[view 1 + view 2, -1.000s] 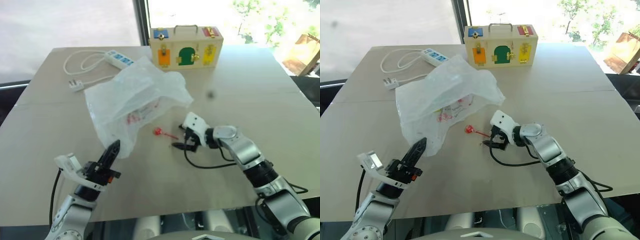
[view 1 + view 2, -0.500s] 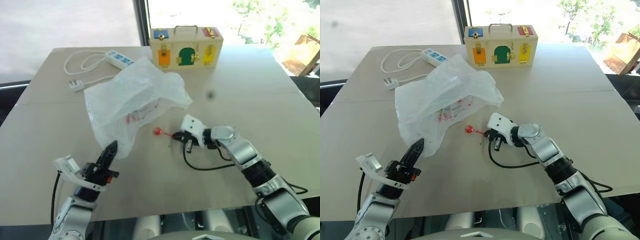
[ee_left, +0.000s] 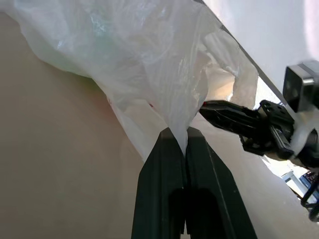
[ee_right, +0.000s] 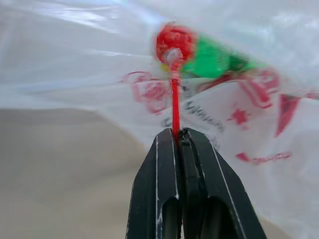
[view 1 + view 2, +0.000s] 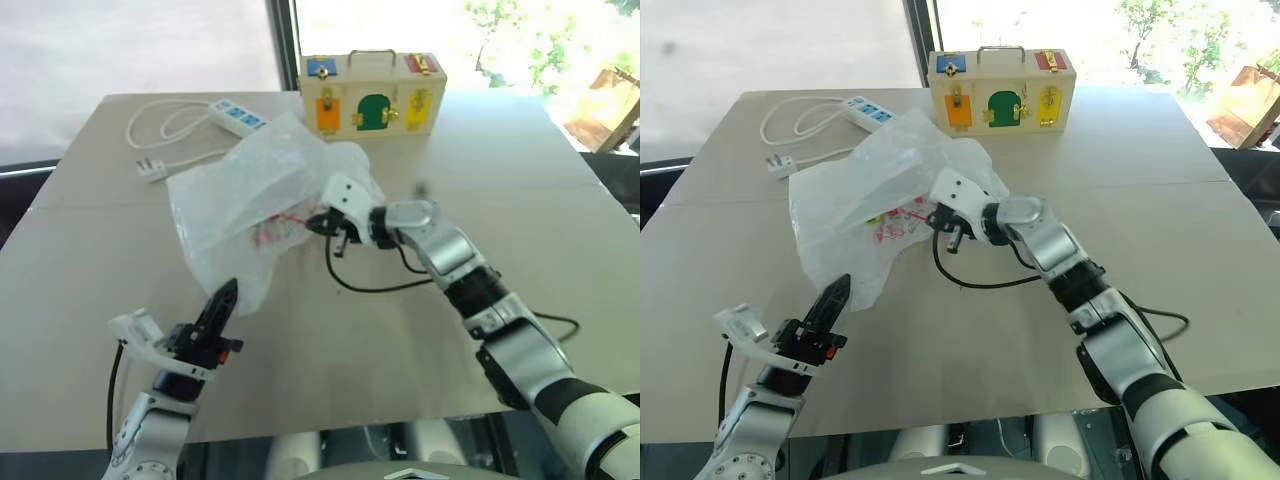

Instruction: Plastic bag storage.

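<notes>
I had the plastic bag (image 5: 262, 208) lying crumpled on the tan table (image 5: 520, 180), in front of the wooden latch box (image 5: 372, 96). My left gripper (image 3: 180, 144) was closed, pinching the bag's near edge. My right gripper (image 4: 178, 135) was closed on the stick of a red lollipop (image 4: 171, 46), which it held up against the bag's printed side. By my reading the storing was barely under way: the lollipop was at the bag but not yet inside, and the bag itself was unfolded. A white power strip (image 5: 237, 116) with its coiled cord lay at the table's far left corner. Beyond the table stood a bright window with greenery outside.
</notes>
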Available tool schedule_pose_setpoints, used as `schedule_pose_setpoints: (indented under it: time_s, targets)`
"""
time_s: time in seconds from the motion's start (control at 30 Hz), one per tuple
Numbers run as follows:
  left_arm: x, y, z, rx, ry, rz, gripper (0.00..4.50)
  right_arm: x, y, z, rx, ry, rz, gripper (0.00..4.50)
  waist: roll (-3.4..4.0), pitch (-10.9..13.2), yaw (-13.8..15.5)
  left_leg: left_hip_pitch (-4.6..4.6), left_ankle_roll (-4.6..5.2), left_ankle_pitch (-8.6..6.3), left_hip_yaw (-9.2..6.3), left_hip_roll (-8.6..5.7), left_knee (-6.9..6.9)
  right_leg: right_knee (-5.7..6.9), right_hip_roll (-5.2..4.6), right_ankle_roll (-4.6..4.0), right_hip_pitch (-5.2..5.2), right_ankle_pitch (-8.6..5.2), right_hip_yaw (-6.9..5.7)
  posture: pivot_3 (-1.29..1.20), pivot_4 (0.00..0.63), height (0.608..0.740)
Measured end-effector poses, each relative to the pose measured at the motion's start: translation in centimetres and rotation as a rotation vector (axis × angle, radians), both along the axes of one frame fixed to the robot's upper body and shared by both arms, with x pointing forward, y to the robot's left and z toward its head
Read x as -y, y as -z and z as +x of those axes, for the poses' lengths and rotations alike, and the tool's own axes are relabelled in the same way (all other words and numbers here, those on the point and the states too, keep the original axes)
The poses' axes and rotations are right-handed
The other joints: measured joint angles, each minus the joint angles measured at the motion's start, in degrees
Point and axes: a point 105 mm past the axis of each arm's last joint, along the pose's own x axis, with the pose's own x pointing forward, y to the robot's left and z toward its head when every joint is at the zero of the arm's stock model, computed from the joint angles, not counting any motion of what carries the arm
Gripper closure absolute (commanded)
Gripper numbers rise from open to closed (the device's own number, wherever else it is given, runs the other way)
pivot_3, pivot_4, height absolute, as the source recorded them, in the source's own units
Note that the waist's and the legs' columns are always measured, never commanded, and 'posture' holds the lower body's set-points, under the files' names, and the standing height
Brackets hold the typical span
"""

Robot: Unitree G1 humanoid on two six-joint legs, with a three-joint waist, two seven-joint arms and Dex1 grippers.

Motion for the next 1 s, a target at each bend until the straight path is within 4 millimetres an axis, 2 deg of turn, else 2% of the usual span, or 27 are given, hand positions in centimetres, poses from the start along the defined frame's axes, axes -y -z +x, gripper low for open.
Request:
schedule_pose_setpoints:
  time_s: [0.1,0.17,0.2,0.27,0.33,0.4,0.43,0.5,0.57,0.67,0.77,0.87,1.0]
  targets:
    - [0.4,0.0,0.2,0.0,0.01,0.003,4.5,-1.9,-3.8,0.2,0.048,0.017,0.161,2.26,-0.01,-0.01,-0.01,0.01,-0.02,-0.01,-0.01,0.01,-0.06,-0.01,0.01,0.14,0.01,0.08,-0.04,0.0,0.15,0.732]
    - [0.6,0.0,0.2,0.002,0.013,-0.003,4.5,-1.9,-4.2,-0.5,0.077,-0.017,0.171,1.32,-0.13,-0.09,0.4,-0.01,-0.06,-0.04,-0.02,0.0,-0.09,-0.12,-0.04,0.14,0.08,0.08,-0.16,0.0,0.15,0.732]
    - [0.6,0.2,0.1,-0.004,0.01,-0.004,4.5,-1.3,-3.3,-0.7,0.065,-0.031,0.152,1.32,-0.2,-0.13,0.59,-0.01,-0.06,-0.05,-0.03,-0.01,-0.09,-0.17,-0.11,0.14,0.09,0.07,-0.22,0.0,0.15,0.732]
    - [0.5,0.6,-0.2,-0.021,-0.002,0.0,4.5,1.2,0.5,-1.3,-0.024,-0.047,0.069,1.32,-0.27,-0.17,1.17,-0.07,-0.05,-0.05,-0.02,-0.05,-0.09,-0.2,-0.34,0.08,0.12,0.04,-0.27,0.0,0.15,0.732]
    - [0.5,0.8,-0.4,-0.027,-0.007,0.001,4.5,3.2,3.2,-1.9,-0.111,-0.048,0.014,1.32,-0.19,-0.1,1.16,-0.07,-0.03,-0.05,-0.04,-0.07,-0.09,-0.19,-0.39,0.02,0.08,0.01,-0.22,0.0,0.15,0.732]
    - [0.4,0.9,-0.6,-0.026,-0.012,0.004,4.5,5.3,4.4,-3.0,-0.179,-0.082,-0.04,1.32,-0.11,-0.03,1.2,-0.04,-0.02,-0.05,-0.09,-0.1,-0.07,-0.15,-0.36,0.01,0.08,0.0,-0.22,0.0,0.15,0.732]
    - [0.5,0.9,-0.6,-0.026,-0.012,0.006,4.5,5.6,4.4,-3.2,-0.184,-0.092,-0.049,1.32,-0.09,-0.02,1.15,-0.01,-0.02,-0.05,-0.11,-0.1,-0.08,-0.14,-0.32,0.01,0.08,0.0,-0.22,0.0,0.15,0.732]
    - [0.8,0.9,-0.6,-0.017,0.007,0.006,4.5,7.6,4.3,-4.1,-0.197,-0.114,-0.109,1.32,-0.08,-0.03,1.12,0.07,-0.03,-0.05,-0.21,-0.06,-0.07,-0.09,-0.17,-0.02,0.09,-0.02,-0.21,0.0,0.15,0.732]
    - [1.0,0.7,-0.4,-0.009,0.018,0.004,4.5,9.0,4.9,-3.9,-0.211,-0.068,-0.148,1.32,-0.08,-0.03,1.01,0.09,-0.03,-0.05,-0.22,-0.02,-0.07,-0.08,-0.09,-0.06,0.09,-0.04,-0.18,0.0,0.15,0.732]
    - [1.1,0.5,-0.1,0.003,0.038,0.012,4.5,11.4,6.1,-2.0,-0.211,0.103,-0.19,1.32,-0.07,-0.02,1.09,0.06,-0.04,-0.04,-0.17,-0.04,-0.06,-0.07,-0.08,-0.07,0.07,-0.05,-0.12,0.0,0.15,0.732]
    - [1.2,0.4,0.1,0.005,0.049,0.018,4.5,13.2,5.6,0.0,-0.186,0.264,-0.132,1.32,-0.08,-0.02,1.12,0.04,-0.04,-0.05,-0.1,-0.06,-0.05,-0.13,-0.08,-0.05,0.07,-0.04,-0.05,0.0,0.15,0.732]
    - [1.4,0.4,0.3,0.004,0.062,0.019,4.5,13.3,4.0,1.7,-0.138,0.372,-0.058,1.32,-0.08,-0.02,1.05,0.04,-0.04,-0.05,-0.02,-0.03,-0.05,-0.1,-0.01,-0.01,0.04,-0.02,-0.03,0.0,0.15,0.732]
    - [1.9,0.2,0.8,0.005,0.073,0.014,4.5,11.9,1.1,2.6,-0.048,0.388,0.037,1.32,-0.08,-0.02,1.21,0.04,-0.04,-0.04,0.05,0.0,-0.05,-0.04,0.08,0.11,0.05,0.05,-0.04,0.0,0.15,0.732]
